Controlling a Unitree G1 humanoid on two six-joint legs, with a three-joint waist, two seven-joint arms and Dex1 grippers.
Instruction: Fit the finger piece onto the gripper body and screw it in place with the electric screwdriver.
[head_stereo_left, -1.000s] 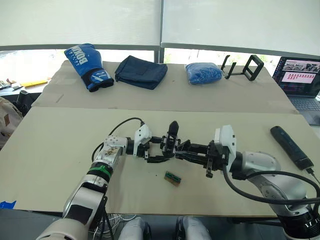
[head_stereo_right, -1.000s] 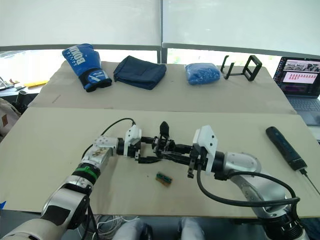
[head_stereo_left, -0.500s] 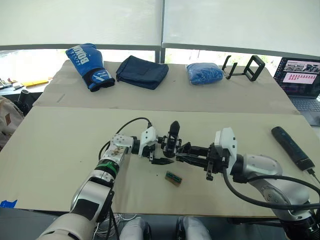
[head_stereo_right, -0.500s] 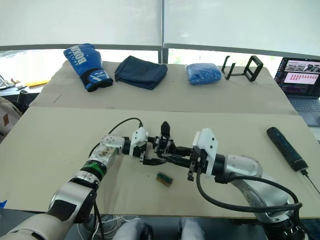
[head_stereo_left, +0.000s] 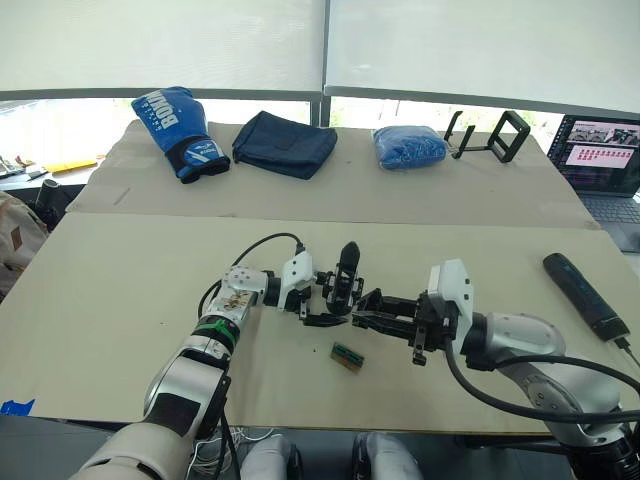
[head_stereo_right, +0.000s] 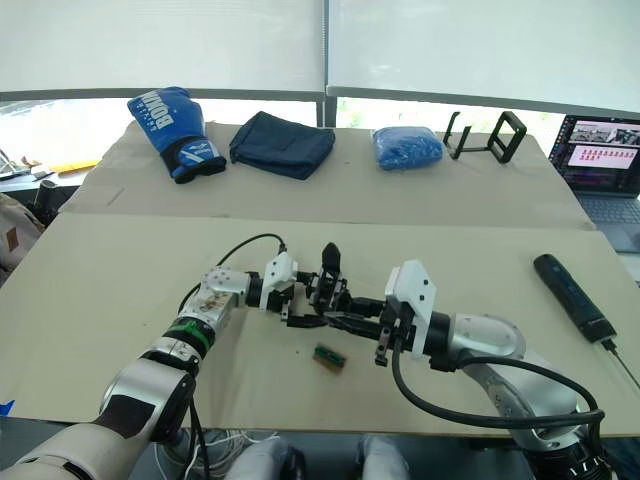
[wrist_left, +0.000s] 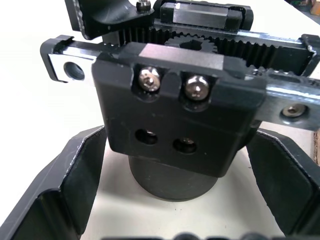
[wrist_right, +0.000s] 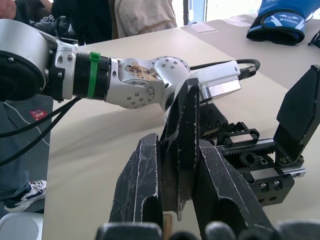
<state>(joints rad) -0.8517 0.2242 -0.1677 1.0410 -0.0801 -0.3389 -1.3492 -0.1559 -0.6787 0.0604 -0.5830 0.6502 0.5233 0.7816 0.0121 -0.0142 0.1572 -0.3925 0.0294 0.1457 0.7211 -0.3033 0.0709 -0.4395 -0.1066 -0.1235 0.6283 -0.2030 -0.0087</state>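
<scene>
The right end effector (wrist_right: 177, 200) is gripping the finger piece (wrist_right: 182, 145) between its two black fingers, with the piece standing up out of the grip. Just beyond its tips, the gripper body (head_stereo_left: 340, 290) is standing on the bench (head_stereo_left: 120, 290), and the left end effector (head_stereo_left: 312, 305) is reaching at it from the other side. Its fingers (wrist_left: 75, 180) are lying on both sides of the round base with a gap showing, so I judge it as spread around the body, not squeezing it.

The risk I am seeing: the finger piece is held close to the toothed rail and can push the body before it is lined up. Because the left fingers are not pressing, the body may slide or tip over. The piece may also turn in the grip.

The small green-brown block (head_stereo_left: 346, 356) is lying near the right end effector, on its nearer side. The electric screwdriver (head_stereo_left: 584, 295) is lying well apart, far behind the right wrist, untouched.
</scene>
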